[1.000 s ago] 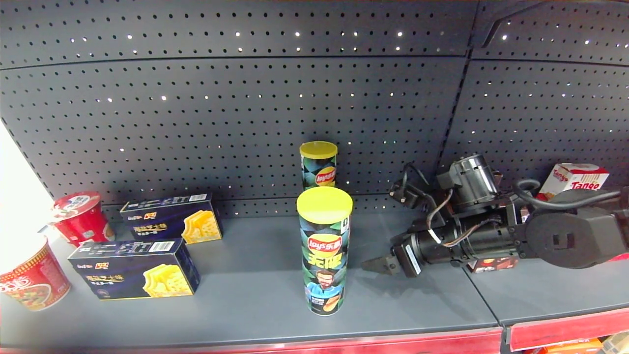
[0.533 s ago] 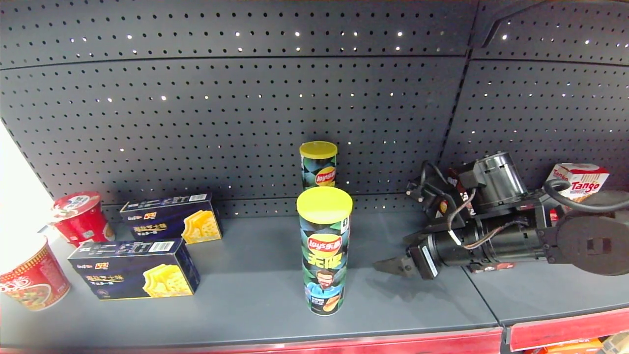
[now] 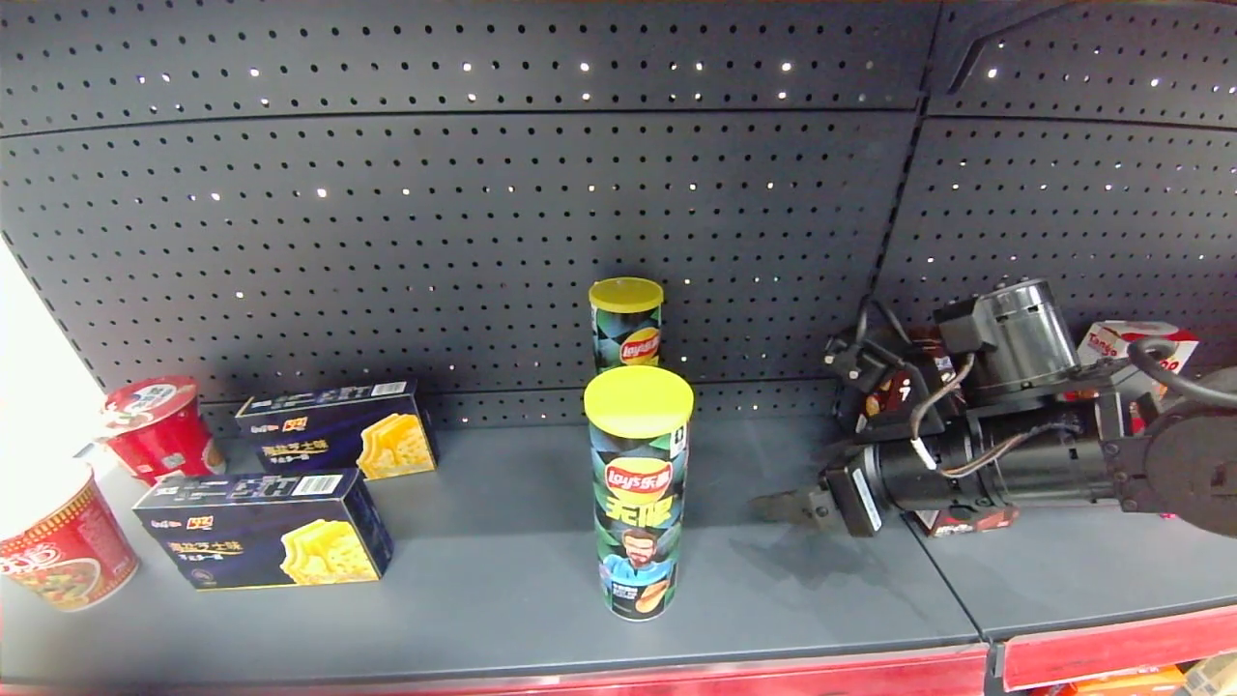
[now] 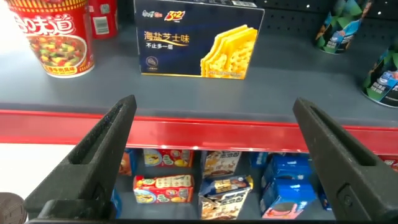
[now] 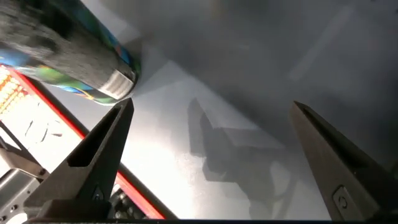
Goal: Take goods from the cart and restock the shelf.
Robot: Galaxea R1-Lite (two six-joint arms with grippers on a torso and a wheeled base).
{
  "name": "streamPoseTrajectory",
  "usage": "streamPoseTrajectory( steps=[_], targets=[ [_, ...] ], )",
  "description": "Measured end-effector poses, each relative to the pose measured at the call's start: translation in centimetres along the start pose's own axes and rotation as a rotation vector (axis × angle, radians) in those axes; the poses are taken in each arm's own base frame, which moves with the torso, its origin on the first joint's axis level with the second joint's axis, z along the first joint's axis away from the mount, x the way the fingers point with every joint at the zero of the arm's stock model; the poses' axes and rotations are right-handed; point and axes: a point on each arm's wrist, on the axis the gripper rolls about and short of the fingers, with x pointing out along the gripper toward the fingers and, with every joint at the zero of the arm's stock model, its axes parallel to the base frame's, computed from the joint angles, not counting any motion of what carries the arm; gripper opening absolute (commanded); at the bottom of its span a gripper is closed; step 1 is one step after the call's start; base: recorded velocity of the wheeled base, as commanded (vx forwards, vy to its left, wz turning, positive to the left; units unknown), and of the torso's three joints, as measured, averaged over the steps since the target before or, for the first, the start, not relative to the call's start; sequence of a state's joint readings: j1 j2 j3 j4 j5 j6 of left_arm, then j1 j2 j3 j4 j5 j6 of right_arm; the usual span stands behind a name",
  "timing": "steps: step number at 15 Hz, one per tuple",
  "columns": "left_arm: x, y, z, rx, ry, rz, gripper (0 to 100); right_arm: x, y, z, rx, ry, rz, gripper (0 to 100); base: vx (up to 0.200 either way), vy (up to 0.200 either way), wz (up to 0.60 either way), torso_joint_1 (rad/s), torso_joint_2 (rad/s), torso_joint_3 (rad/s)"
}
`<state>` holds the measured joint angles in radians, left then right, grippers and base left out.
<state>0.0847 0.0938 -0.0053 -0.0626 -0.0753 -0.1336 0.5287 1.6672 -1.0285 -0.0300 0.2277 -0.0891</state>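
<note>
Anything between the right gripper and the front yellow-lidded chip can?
Nothing visible: only bare grey shelf lies between the right gripper and the tall yellow-lidded chip can in front. The second can stands behind it, off that line.

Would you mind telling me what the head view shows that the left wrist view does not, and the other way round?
The head view adds most of the pegboard back panel, the yellow lids of the chip cans, the rear box and the right gripper, right of the cans. The left wrist view adds the left gripper, jaws open, facing the red shelf edge, and packaged goods on the level below. Both share the front box, the cup noodles and the chip cans' lower parts.
</note>
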Motion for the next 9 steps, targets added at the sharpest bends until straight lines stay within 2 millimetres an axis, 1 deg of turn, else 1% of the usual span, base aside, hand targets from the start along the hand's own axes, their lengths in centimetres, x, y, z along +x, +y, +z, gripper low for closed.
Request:
streamPoseTrajectory(
  steps=[2,5,7,9],
  targets=[
    [0.0,0.0,0.0,-0.006,0.003,-0.021,100,-1.4,0.2,0.6,-0.01,-0.041,-0.021,100,0.0,0.0,0.0,0.0,0.0,0.0],
    [0.0,-0.1,-0.1,-0.016,0.028,-0.042,100,-4.6,0.7,1.3,-0.023,-0.124,-0.056,100,0.0,0.0,0.0,0.0,0.0,0.0],
    [-0.1,-0.1,0.0,-0.006,0.029,-0.046,100,-7.5,1.2,1.7,-0.035,-0.199,-0.083,100,0.0,0.0,0.0,0.0,0.0,0.0],
    [-0.1,-0.1,0.1,0.0,0.027,-0.046,100,-10.6,1.6,1.5,-0.038,-0.26,-0.134,100,0.0,0.0,0.0,0.0,0.0,0.0]
  ],
)
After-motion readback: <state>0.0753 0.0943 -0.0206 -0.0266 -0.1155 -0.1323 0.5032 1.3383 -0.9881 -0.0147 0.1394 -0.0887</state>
